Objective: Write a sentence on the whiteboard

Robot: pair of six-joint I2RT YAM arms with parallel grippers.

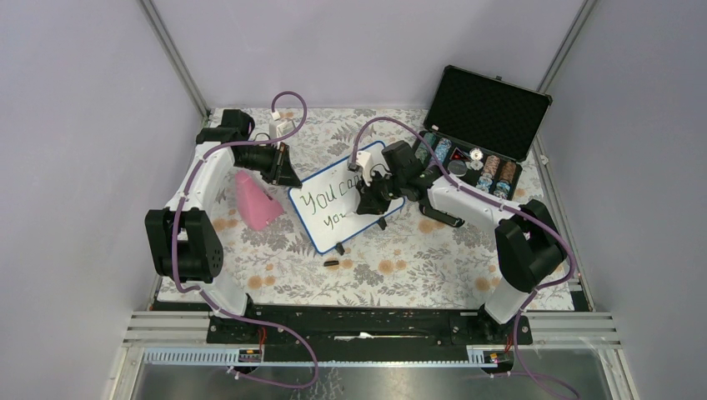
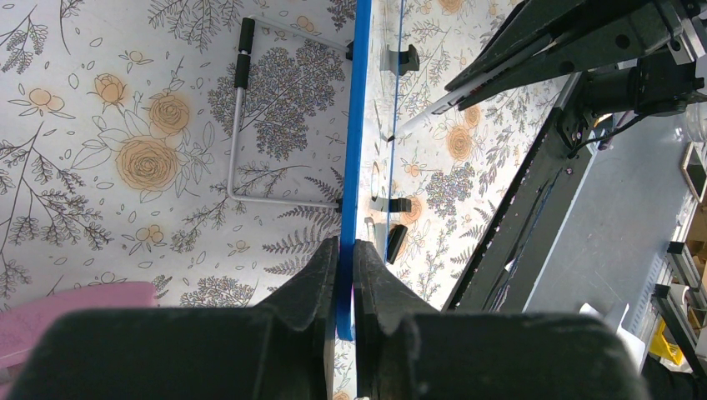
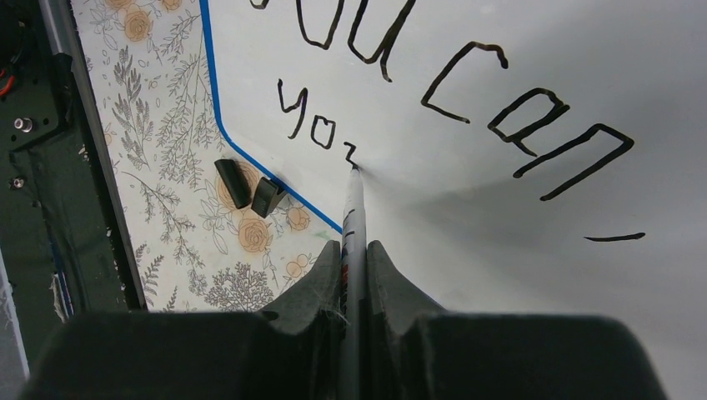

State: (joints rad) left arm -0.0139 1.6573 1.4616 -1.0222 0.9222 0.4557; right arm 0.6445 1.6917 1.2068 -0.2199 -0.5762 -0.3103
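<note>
Right gripper (image 3: 354, 250) pinching marker (image 3: 353, 208) on whiteboard (image 3: 500, 200); left gripper (image 2: 346, 250) clamping its blue edge; sentence (image 1: 333, 198): first line written, second barely begun

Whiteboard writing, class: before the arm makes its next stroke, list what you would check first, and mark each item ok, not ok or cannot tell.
1. Left pincer shut on the whiteboard at its blue edge, steadying it: ok.
2. Right pincer shut on the marker: ok.
3. Marker tip touching the board at the end of the second line: ok.
4. The sentence finished: not ok. It reads "You can," above, with only "yo" and a started letter below.
5. Bare board to the right of the tip for more letters: ok.
6. Ink left in the marker: cannot tell.
</note>
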